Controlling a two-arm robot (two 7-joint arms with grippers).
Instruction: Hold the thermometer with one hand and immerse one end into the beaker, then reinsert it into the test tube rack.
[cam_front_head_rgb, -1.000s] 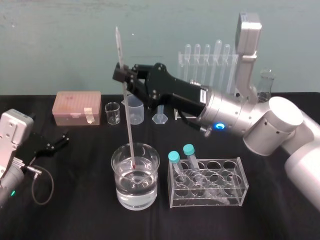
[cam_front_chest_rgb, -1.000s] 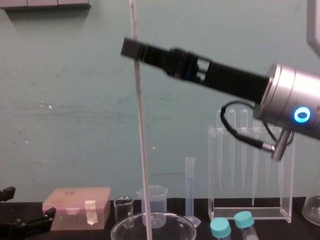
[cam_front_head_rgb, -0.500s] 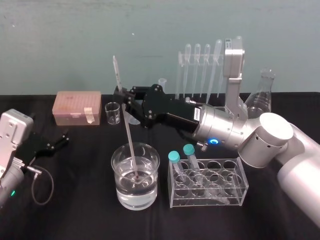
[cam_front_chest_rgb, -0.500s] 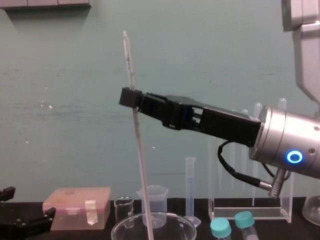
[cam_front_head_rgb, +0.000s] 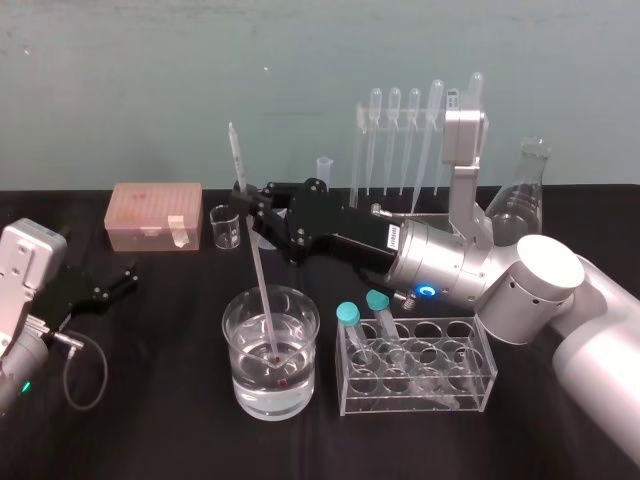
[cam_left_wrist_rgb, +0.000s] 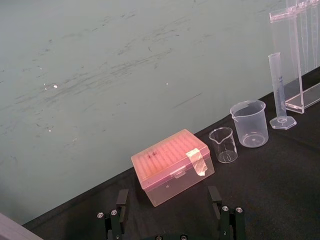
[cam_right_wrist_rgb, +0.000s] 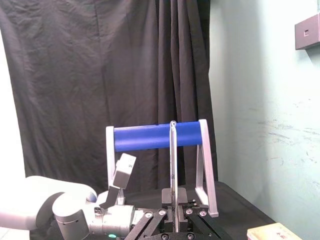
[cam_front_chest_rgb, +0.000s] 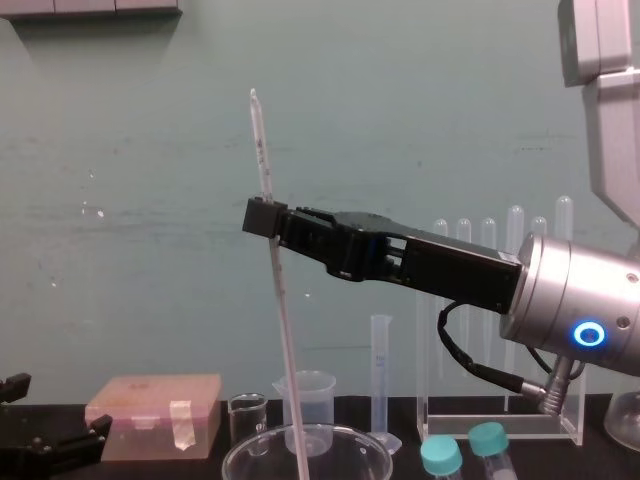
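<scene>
Pink pipette-tip box (cam_front_head_rgb: 155, 215) with a pale tape strip (cam_front_head_rgb: 176, 230) over its front edge, at the back left of the black tablecloth (cam_front_head_rgb: 150, 400). To its right in a row, all apart: tiny glass beaker (cam_front_head_rgb: 226, 227), translucent plastic spouted beaker (cam_left_wrist_rgb: 248, 123), slim graduated cylinder (cam_left_wrist_rgb: 279, 90). Near front, low clear tube rack (cam_front_head_rgb: 470, 375) holding two teal-capped tubes (cam_front_head_rgb: 348, 315), both leaning. Bulb-topped plastic pipettes (cam_front_head_rgb: 394, 130) upright at the back; conical glass flask (cam_front_head_rgb: 520, 195) far right. Teal wall (cam_front_head_rgb: 120, 90) behind.
</scene>
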